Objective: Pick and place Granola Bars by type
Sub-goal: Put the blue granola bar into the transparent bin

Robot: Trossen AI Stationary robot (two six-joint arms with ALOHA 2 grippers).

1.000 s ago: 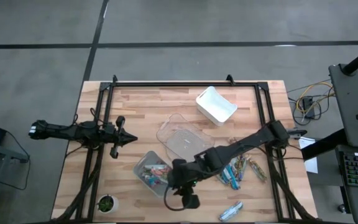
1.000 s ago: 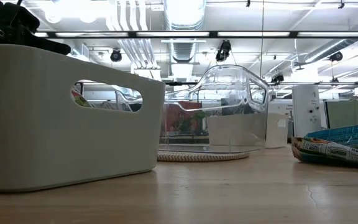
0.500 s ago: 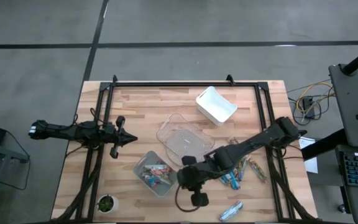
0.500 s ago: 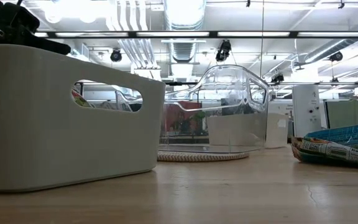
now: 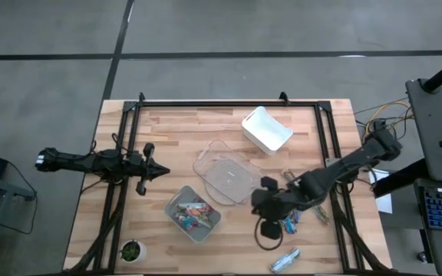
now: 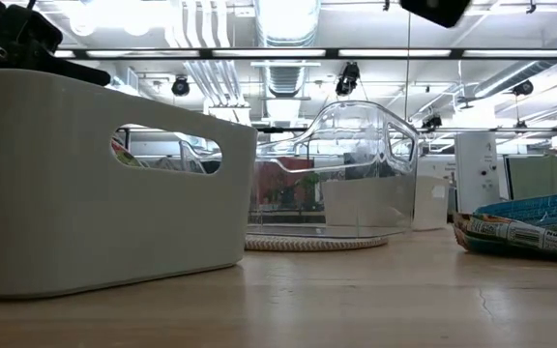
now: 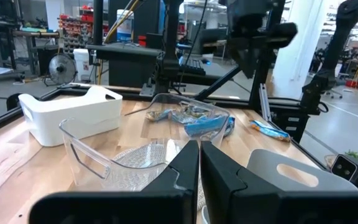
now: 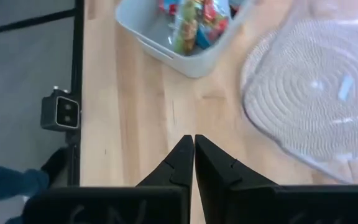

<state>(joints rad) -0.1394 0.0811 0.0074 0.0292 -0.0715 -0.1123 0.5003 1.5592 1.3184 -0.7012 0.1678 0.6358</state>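
Granola bars in blue, red and greenish-brown wrappers lie in a loose pile (image 5: pixel 304 207) on the right of the table. One blue bar (image 5: pixel 285 261) lies alone near the near edge. Several more bars (image 5: pixel 190 215) lie inside the grey bin (image 5: pixel 176 201). My right gripper (image 5: pixel 256 202) hovers shut and empty between the grey bin and the pile; its wrist view shows the shut fingers (image 8: pixel 193 148) over bare wood. My left gripper (image 5: pixel 162 173) waits shut at the table's left, pointing toward the clear bin (image 7: pixel 135 146).
A clear bin (image 5: pixel 225 172) sits mid-table and a white bin (image 5: pixel 267 129) sits farther back. A black frame rail (image 5: pixel 229 103) runs along the far edge and down both sides. A small green-topped object (image 5: pixel 131 251) stands at the near left corner.
My right gripper has moved from above the grey bin toward the table's right, ending just left of the loose pile of bars. Nothing on the table has shifted.
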